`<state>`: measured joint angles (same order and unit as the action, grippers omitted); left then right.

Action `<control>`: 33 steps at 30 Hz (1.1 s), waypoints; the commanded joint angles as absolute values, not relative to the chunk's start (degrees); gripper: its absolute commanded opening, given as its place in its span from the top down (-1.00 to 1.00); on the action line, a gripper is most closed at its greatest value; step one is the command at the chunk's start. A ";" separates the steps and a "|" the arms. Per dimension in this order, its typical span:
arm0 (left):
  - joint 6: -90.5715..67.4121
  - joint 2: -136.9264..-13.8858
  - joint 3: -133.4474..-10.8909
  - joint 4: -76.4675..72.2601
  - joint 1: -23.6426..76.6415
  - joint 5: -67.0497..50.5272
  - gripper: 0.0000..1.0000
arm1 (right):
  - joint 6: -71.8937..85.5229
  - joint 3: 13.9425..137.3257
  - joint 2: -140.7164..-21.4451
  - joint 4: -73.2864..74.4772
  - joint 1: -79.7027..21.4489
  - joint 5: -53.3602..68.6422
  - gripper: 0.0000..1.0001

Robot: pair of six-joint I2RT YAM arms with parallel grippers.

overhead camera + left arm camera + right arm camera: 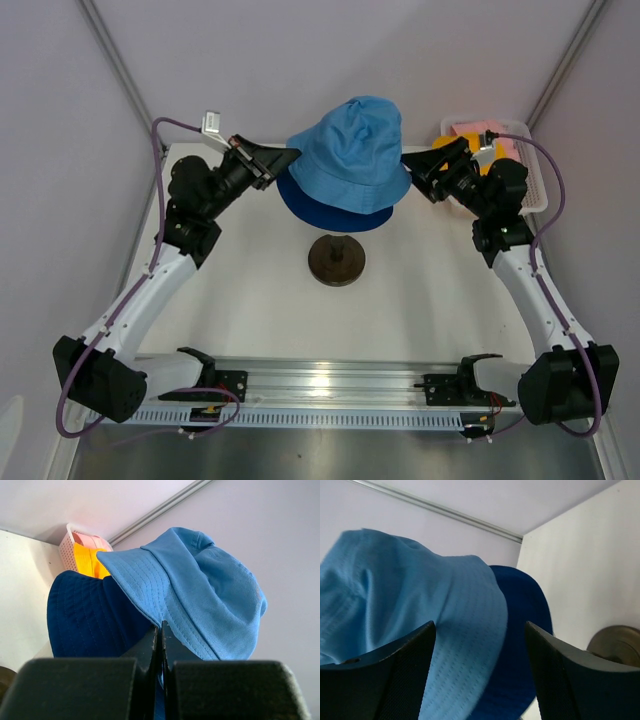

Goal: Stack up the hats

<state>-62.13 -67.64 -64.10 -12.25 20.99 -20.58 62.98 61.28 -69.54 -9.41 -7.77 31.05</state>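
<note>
Light blue hat: atop dark blue hat, far centre of desk. My left gripper: clamped on its brim. My right gripper: jaws apart, straddling its right brim.

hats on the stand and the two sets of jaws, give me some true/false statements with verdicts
1. The light blue hat sits on top of the dark blue hat. True.
2. The left gripper has its jaws spread wide, clear of any fabric. False: they are shut on the light blue hat's brim.
3. The right gripper has its jaws apart, with the light blue brim showing between them. True.
4. The white basket holds only a green hat. False: yellow-orange and pink fabric shows in it.
5. The dark round base stands in front of the hats in the top view. True.
</note>
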 commanded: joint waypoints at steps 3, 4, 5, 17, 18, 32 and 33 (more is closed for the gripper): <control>-60.12 -66.09 -64.95 -13.44 22.85 -20.48 0.99 | 66.51 55.65 -64.16 -7.90 -7.91 29.70 -0.50; -60.20 -66.09 -64.86 -13.53 23.03 -20.39 0.99 | 67.58 54.85 -63.46 -10.43 -8.00 29.97 -0.48; -60.03 -66.18 -64.86 -13.54 23.20 -20.48 0.99 | 68.54 54.23 -63.28 -11.07 -7.91 30.14 -0.44; -59.85 -65.83 -63.11 -14.77 24.26 -18.90 0.99 | 77.25 51.86 -64.86 -22.58 -8.96 30.32 0.04; -59.85 -65.74 -63.02 -14.50 24.34 -18.72 0.99 | 77.26 51.77 -65.04 -22.94 -9.31 30.32 0.18; -49.75 -56.96 -56.09 -6.60 24.52 -10.99 0.99 | 60.92 47.81 -62.67 -18.81 -15.20 21.55 1.00; -49.31 -56.52 -55.73 -5.63 24.52 -10.12 0.99 | 59.69 47.99 -62.75 -18.20 -15.47 20.92 1.00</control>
